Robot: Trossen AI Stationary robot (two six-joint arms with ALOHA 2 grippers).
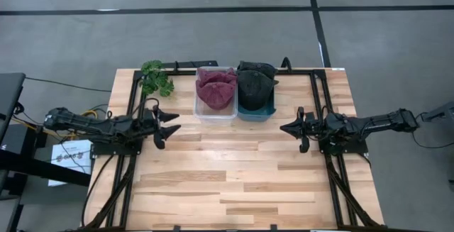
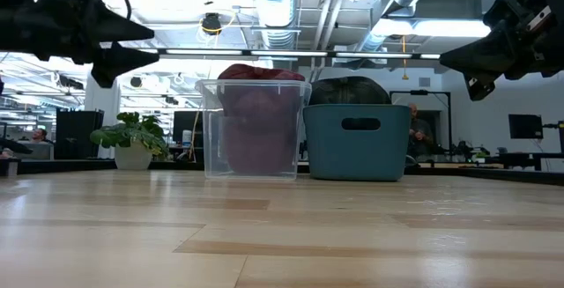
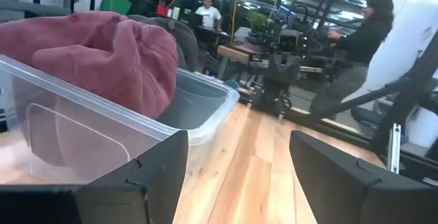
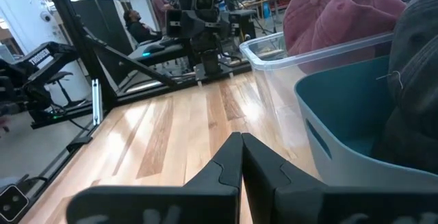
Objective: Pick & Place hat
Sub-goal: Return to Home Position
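**1. Gripper state.** The left gripper [image 1: 175, 120] is spread and empty. Its wrist view shows only bare planks between its two dark fingers [image 3: 157, 176]. The right gripper [image 1: 283, 127] has its fingers pressed together on nothing. Both hang above the light wooden plank table [image 1: 234, 182], tips facing each other.

**2. Load position.** The maroon fabric caps [image 1: 216, 89] lie heaped in the transparent plastic bin [image 1: 198, 108], just past the left gripper's tips on the far side. The black fabric cap [image 1: 255, 86] fills the teal plastic bin [image 1: 257, 116], near the right gripper's tips, also on the far side. The two bins stand side by side between the grippers. I see no cap outside a bin.

**3. Procedure.** I judge the sorting complete, with only parking left.
- Draw each arm straight back along its own line, away from the bins, before folding it down.
- Avoid any sideways sweep, because the caps rise above the rims and could snag.
- Keep the left arm from swinging toward the leafy green potted plant [image 1: 156, 78], which sits beside that gripper's wrist on the far side.
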